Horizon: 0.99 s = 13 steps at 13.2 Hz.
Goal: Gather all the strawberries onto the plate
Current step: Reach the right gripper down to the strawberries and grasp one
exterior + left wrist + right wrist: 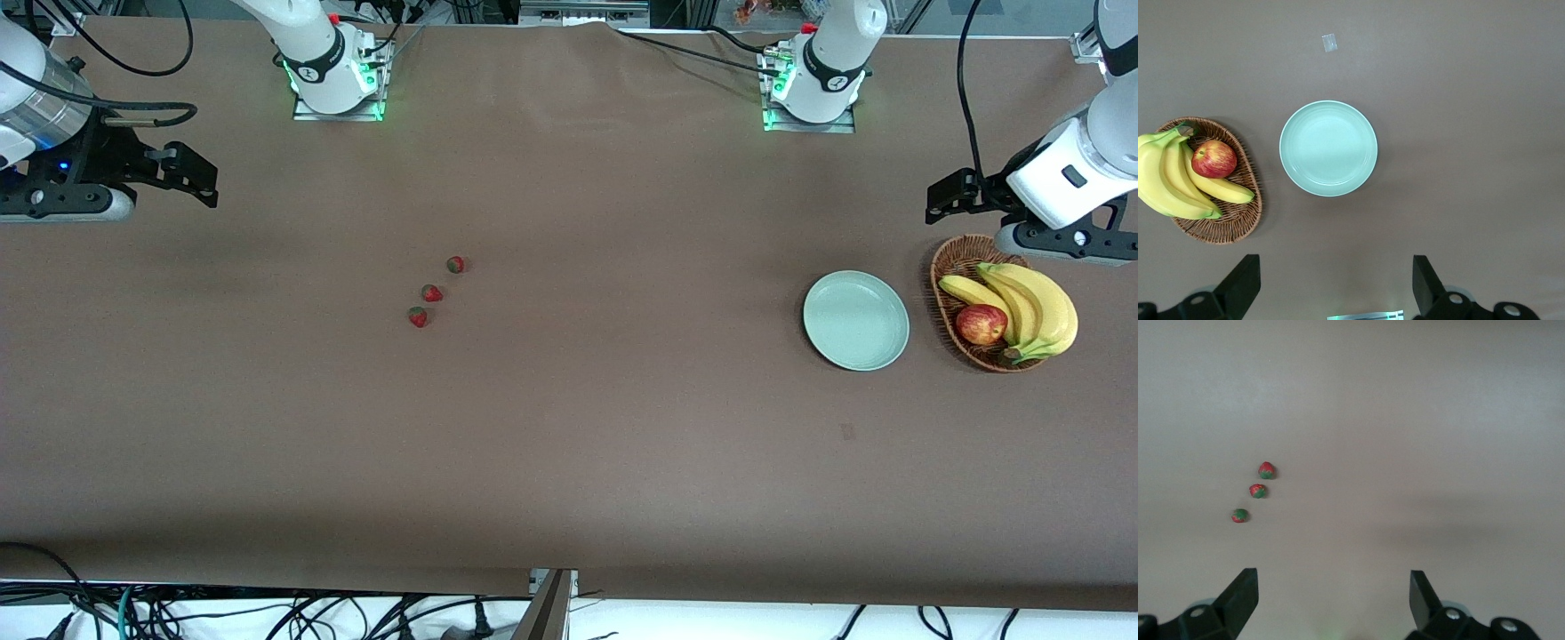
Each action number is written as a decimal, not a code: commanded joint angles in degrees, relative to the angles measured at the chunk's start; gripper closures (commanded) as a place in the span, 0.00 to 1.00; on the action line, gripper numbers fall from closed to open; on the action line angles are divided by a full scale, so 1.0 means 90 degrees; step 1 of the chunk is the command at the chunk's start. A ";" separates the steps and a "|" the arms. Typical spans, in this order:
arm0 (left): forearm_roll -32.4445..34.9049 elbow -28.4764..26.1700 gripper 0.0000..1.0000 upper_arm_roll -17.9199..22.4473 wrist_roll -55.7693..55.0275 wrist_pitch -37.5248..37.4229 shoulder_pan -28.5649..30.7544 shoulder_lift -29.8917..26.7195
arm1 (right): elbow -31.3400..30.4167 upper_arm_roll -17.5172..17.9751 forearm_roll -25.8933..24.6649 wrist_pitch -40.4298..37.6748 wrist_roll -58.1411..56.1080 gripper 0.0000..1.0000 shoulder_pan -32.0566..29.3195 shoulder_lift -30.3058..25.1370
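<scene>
Three strawberries lie in a short row on the brown table, toward the right arm's end of the middle. They also show in the right wrist view. The mint-green plate lies empty toward the left arm's end, and shows in the left wrist view. My right gripper is open and empty, high over the right arm's end of the table. My left gripper is open and empty, over the table by the basket.
A brown wicker basket stands beside the plate at the left arm's end, holding a red apple and bananas. A small mark lies on the table nearer the front camera than the plate.
</scene>
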 commanded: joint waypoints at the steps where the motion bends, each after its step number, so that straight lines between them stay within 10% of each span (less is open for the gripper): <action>1: -0.0072 0.0065 0.00 -0.0011 0.0012 0.0020 0.0002 0.0010 | -0.0051 0.0023 0.0145 0.0134 0.0025 0.00 -0.0056 -0.0087; 13: -0.0063 0.0075 0.00 -0.0011 0.0012 0.0049 -0.0007 0.0040 | 0.0047 0.0170 0.0348 0.0253 -0.0101 0.00 0.0100 0.1112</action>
